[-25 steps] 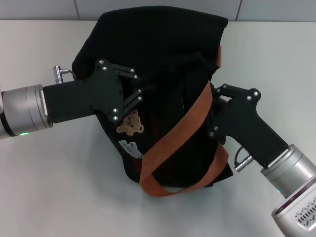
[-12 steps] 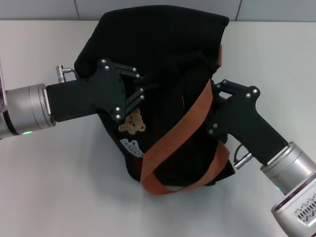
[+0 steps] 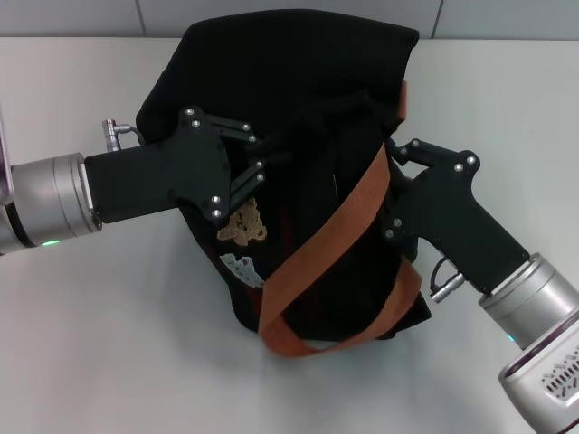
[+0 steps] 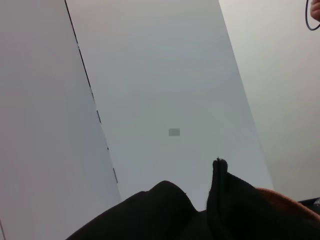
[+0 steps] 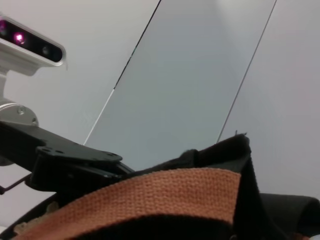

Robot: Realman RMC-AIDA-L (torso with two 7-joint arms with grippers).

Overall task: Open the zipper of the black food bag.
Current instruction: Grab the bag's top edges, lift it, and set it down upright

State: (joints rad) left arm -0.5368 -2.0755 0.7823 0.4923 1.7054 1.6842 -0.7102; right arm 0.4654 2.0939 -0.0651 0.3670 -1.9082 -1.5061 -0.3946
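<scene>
The bag is sitting slumped in the middle of the white worktop, its black fabric bulging toward the far wall. The zipper cannot be made out among the dark folds along the bag's top. A tan bear patch is showing on the side facing the left arm, with a small pale patch just below it. An orange strap is draping diagonally across the top of the bag and looping down at the near end, lying over the seam area and hiding much of it.

The left end effector is pressing against the bag's left side just above the bear patch; whether its fingers are spread or pinching cannot be told, as they are merging with the black cloth. The right end effector is reaching in from the right, its tip buried beside the strap at the bag's top, and its fingers likewise cannot be told.

In the right wrist view the strap is filling the foreground, with the left arm's black body beyond it.
</scene>
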